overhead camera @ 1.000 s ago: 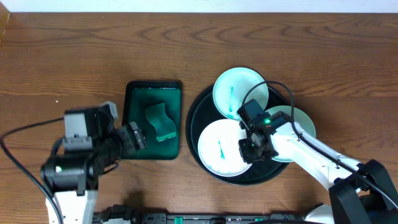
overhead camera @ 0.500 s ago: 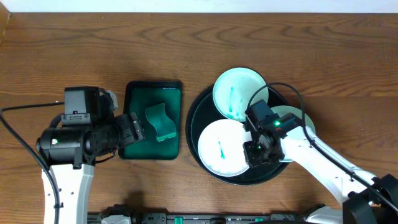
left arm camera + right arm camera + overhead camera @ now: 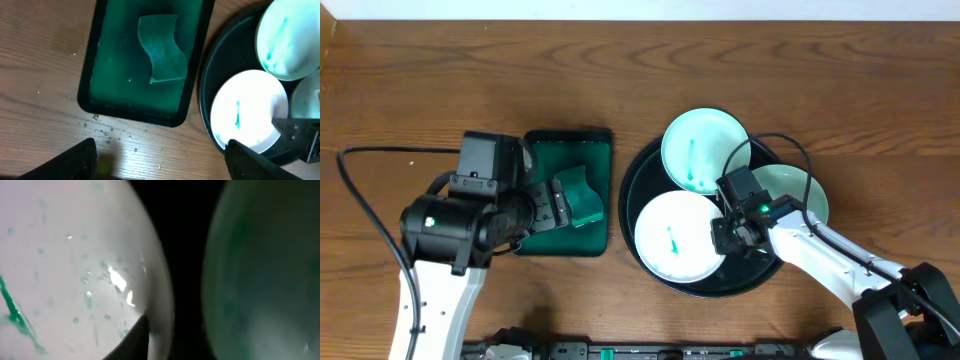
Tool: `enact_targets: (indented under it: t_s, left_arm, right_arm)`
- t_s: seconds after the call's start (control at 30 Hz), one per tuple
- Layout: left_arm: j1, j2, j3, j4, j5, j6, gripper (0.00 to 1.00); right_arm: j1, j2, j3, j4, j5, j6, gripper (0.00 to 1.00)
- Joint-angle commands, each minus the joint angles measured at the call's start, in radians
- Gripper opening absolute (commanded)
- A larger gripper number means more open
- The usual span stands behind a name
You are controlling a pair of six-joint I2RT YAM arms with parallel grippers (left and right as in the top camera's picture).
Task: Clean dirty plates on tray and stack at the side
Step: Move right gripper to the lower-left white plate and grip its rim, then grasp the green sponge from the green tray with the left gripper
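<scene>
The right claw (image 3: pixel 721 237) pinched the plate (image 3: pixel 670 240) at 7 o'clock on the tray (image 3: pixel 640 185). The left claw (image 3: pixel 558 206) was wide apart.

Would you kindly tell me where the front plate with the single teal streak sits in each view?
Overhead: streaked plate, lower centre, slightly right.
Left wrist: streaked plate at lower right.
Right wrist: streaked plate fills the left half.
Shared landmark: the black tray beneath it.

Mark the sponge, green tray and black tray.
sponge (image 3: pixel 578 196): overhead, its top face
green tray (image 3: pixel 544 160): overhead, bare floor
black tray (image 3: pixel 632 185): overhead, left rim
</scene>
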Motion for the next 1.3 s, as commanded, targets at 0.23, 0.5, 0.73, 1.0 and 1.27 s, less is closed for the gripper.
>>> enact_targets:
  t_s: [0.23, 0.5, 0.73, 1.0, 1.27]
  left_arm:
    - [-0.003, 0.140, -0.013, 0.010, -0.021, -0.036, 0.82]
    - [-0.004, 0.355, -0.109, 0.141, -0.021, -0.080, 0.82]
    - [-0.004, 0.575, -0.127, 0.357, -0.021, -0.080, 0.77]
    - [-0.004, 0.743, -0.127, 0.528, -0.023, -0.126, 0.49]
    - [-0.004, 0.815, -0.123, 0.515, -0.019, -0.129, 0.07]
  right_arm:
    - [-0.015, 0.018, -0.010, 0.082, 0.116, 0.157, 0.01]
    - [-0.016, 0.018, -0.010, 0.077, 0.116, 0.168, 0.01]
    - [-0.016, 0.018, -0.010, 0.082, 0.116, 0.167, 0.01]
    - [-0.016, 0.018, -0.010, 0.084, 0.116, 0.167, 0.01]
    - [-0.016, 0.018, -0.010, 0.084, 0.116, 0.167, 0.01]
